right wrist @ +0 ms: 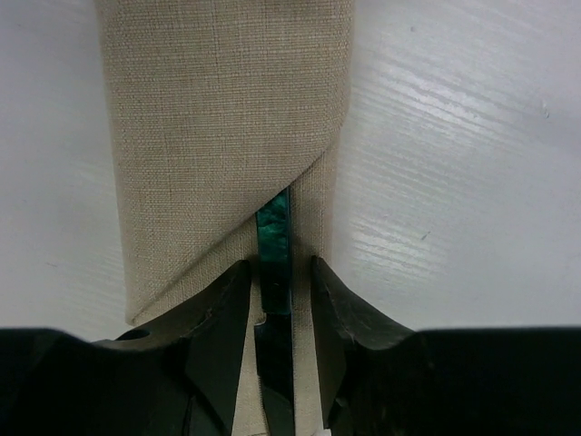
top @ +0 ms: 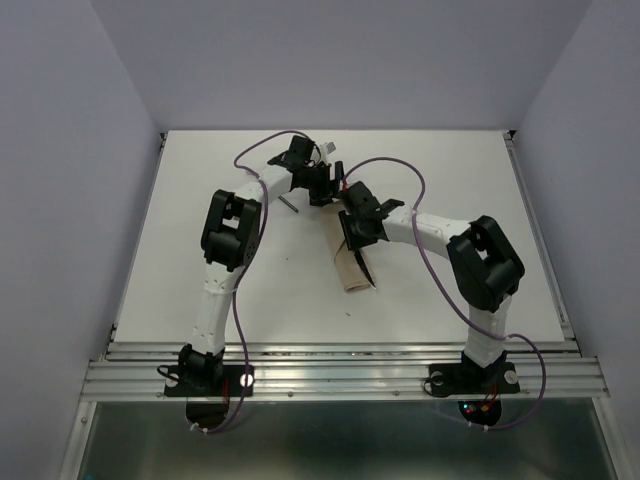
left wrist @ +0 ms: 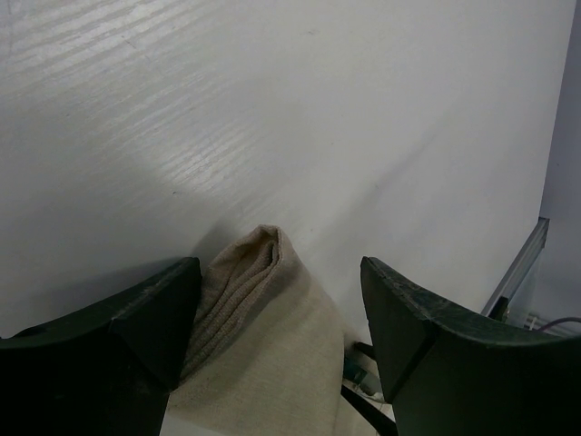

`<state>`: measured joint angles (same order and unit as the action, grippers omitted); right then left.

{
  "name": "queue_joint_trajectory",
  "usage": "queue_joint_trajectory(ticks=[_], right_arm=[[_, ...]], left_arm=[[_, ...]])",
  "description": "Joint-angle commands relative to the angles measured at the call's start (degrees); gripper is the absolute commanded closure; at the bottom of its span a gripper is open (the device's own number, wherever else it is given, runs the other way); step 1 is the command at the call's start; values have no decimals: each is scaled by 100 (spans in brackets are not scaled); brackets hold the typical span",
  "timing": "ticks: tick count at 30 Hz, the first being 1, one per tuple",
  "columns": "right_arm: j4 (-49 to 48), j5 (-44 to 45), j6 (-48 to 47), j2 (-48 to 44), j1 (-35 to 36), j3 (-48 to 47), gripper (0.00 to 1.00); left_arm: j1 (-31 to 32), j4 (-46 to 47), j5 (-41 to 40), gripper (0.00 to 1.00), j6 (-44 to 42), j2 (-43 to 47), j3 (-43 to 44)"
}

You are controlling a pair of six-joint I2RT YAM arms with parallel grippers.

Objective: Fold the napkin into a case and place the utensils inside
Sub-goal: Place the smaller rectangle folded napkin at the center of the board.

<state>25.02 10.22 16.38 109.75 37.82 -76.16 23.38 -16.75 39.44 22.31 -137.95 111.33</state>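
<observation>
My right claw (right wrist: 280,272) lies low over the napkin (right wrist: 218,109), which rests mid-table (left wrist: 272,109), folded into a narrow oblong case (top: 352,268) with a diagonal flap across its front. I line up with that flap's edge because that is where the pocket opens. A slim utensil (right wrist: 273,232), glinting teal in my wrist view, runs between my jaws with its tip tucked under the flap. The jaws are drawn in narrow on either side of it, yet a sliver of cloth shows at each side, so I cannot tell whether I truly pinch it or have let it go. My left claw (left wrist: 277,272) is partly closed, holding one rounded end of the cloth between its wide-set fingers; I judge it stays there to pin the case lest the sliding utensil drag it along. A slim grey stick (top: 289,204), likely another utensil, lies on the table beside my left arm, apart from the cloth, so I judge the filling unfinished
</observation>
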Motion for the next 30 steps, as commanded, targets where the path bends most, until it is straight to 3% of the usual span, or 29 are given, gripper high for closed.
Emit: queue_joint_trajectory(ticks=[1, 8, 14, 17, 30], right_arm=[[-234, -90, 41, -341, -47, 154, 62], [-278, -143, 67, -393, -47, 251, 72], [-295, 23, 172, -402, -47, 277, 89], [-339, 94, 251, -376, -47, 225, 92], [-533, 331, 401, -139, -47, -171, 93]], left_arm=[[62, -197, 11, 18, -130, 207, -190], [71, -197, 2, 18, -112, 207, -190], [79, -188, 2, 18, -103, 207, -199], [97, -188, 2, 19, -104, 216, -234], [115, -135, 11, 19, -121, 295, -401]])
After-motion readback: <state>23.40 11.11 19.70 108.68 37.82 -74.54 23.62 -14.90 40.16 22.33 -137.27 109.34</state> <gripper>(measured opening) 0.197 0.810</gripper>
